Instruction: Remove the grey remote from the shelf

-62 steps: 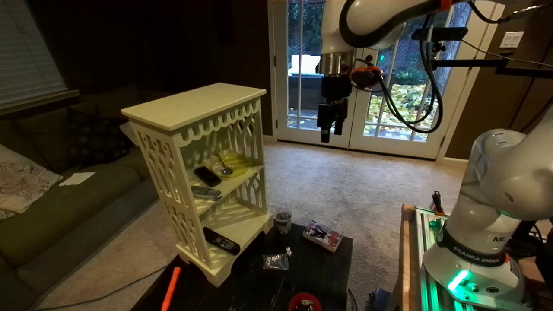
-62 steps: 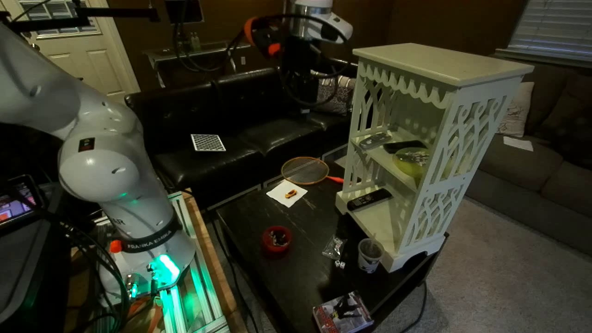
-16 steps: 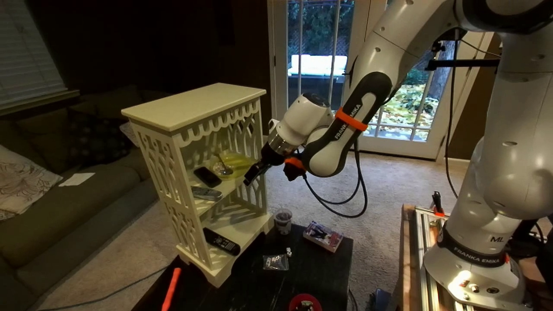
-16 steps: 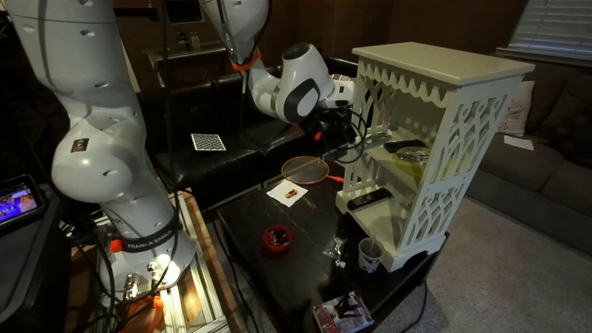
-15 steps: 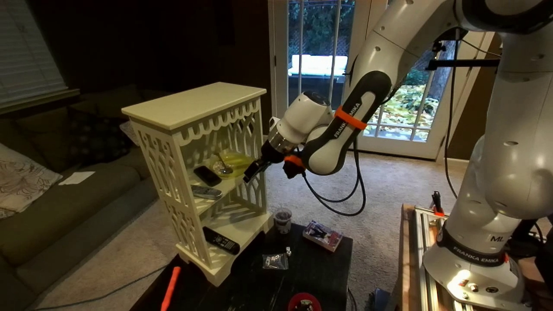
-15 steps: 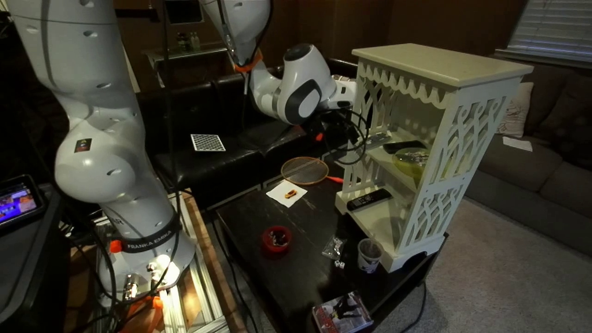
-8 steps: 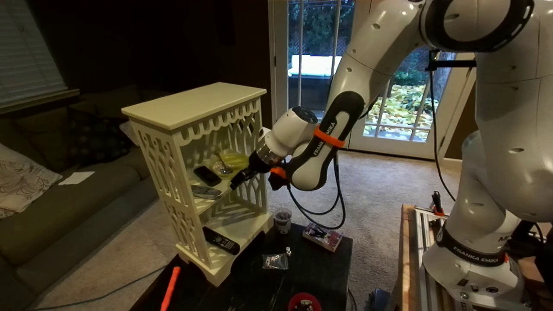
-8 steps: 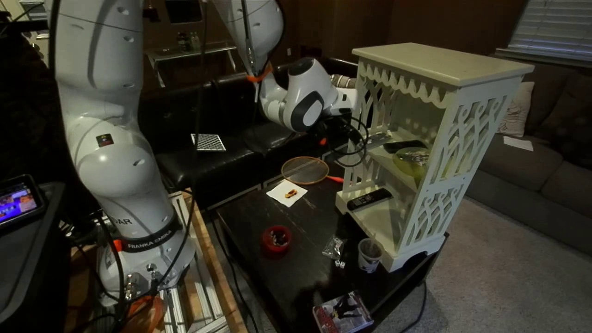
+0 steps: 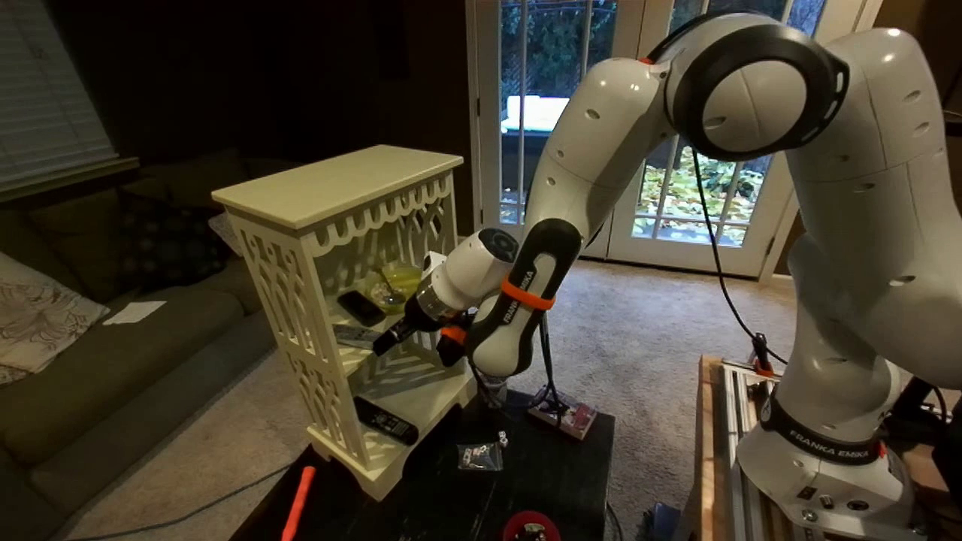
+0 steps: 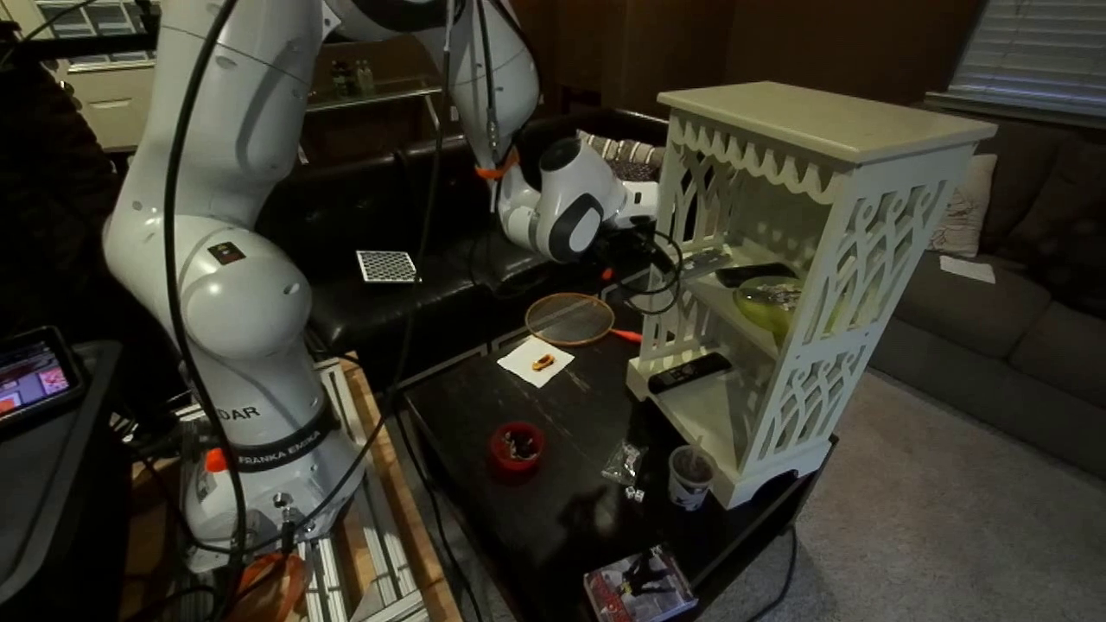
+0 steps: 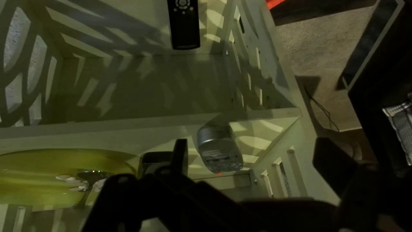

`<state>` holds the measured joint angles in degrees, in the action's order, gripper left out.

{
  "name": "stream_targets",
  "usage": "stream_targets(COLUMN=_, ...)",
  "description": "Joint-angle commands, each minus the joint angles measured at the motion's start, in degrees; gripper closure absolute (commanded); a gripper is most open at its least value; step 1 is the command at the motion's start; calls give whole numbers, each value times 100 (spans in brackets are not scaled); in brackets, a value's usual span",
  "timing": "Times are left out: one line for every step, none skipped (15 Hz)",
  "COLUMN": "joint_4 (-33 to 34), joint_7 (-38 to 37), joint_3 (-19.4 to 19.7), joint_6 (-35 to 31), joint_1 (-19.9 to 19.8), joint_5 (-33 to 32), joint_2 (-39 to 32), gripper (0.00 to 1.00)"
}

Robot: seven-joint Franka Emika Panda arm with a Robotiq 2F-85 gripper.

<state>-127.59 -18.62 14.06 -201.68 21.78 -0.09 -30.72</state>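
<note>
Low black table (image 10: 562,415); cream shelf (image 9: 338,186) stands on it, lattice side wall (image 11: 304,132) overlapped by one finger in wrist view, can't tell if touching. Gripper (image 11: 252,148) at shelf's open front, fingers spread wide. Yellow-green bowl (image 11: 32,180) on middle tier. Black remote (image 9: 385,419), lower tier. Grey remote (image 11: 220,149) on middle tier, one end at front edge; in wrist view, shows in gap between fingers. Black phone-like device (image 9: 361,307) just beside it, bowl side, partly behind other finger in that view.
</note>
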Motion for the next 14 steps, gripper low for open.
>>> stream_targets(joint_4=429, joint_7=602, joint_3=-393, joint_6=-176, joint_1=-336, joint_5=504, joint_2=-360, gripper=0)
stream_targets(joint_4=529, joint_7=633, joint_3=-504, joint_6=-193, joint_1=-448, joint_5=499, joint_2=-425, gripper=0)
stream_targets(joint_4=620, joint_7=745, joint_3=-625, joint_6=-188, joint_1=-551, joint_5=554, joint_2=-483, gripper=0)
stream_targets(joint_4=711, joint_7=818, joint_3=-784, joint_6=-194, joint_1=-694, joint_5=549, joint_2=-537, gripper=0)
stream_targets(joint_4=809, joint_7=876, joint_3=-912, joint_6=-212, joint_1=-825, joint_5=532, joint_2=-606, gripper=0)
stream_targets(joint_4=911, joint_7=912, joint_3=-992, joint_6=-234, joint_1=-914, joint_5=540, joint_2=-678, gripper=0)
stream_targets(joint_4=1008, joint_7=957, joint_3=-1019, joint_6=-239, joint_1=-961, joint_5=576, joint_2=-745, gripper=0)
stream_targets(joint_4=1085, joint_7=986, joint_3=-1063, joint_6=-234, joint_1=-1023, joint_5=582, joint_2=-796, gripper=0)
stream_targets(joint_4=1160, joint_7=1003, joint_3=-1106, joint_6=-205, joint_1=-1090, joint_5=570, joint_2=-846, gripper=0)
stream_targets(joint_4=1228, joint_7=1028, joint_3=-1128, joint_6=-184, joint_1=-1128, joint_5=567, joint_2=-900, gripper=0)
stream_targets(joint_4=1294, joint_7=1040, joint_3=-1160, joint_6=-182, joint_1=-1167, joint_5=560, joint_2=-963, gripper=0)
stream_targets(joint_4=1347, joint_7=1053, joint_3=-1178, joint_6=-174, joint_1=-1193, joint_5=560, joint_2=-1010, gripper=0)
stream_targets(joint_4=1406, joint_7=1065, joint_3=-1202, joint_6=-164, joint_1=-1217, joint_5=551, joint_2=-1065, gripper=11)
stream_targets(joint_4=1446, joint_7=1085, joint_3=-1231, joint_6=-147, joint_1=-1247, joint_5=524, joint_2=-1110, gripper=26)
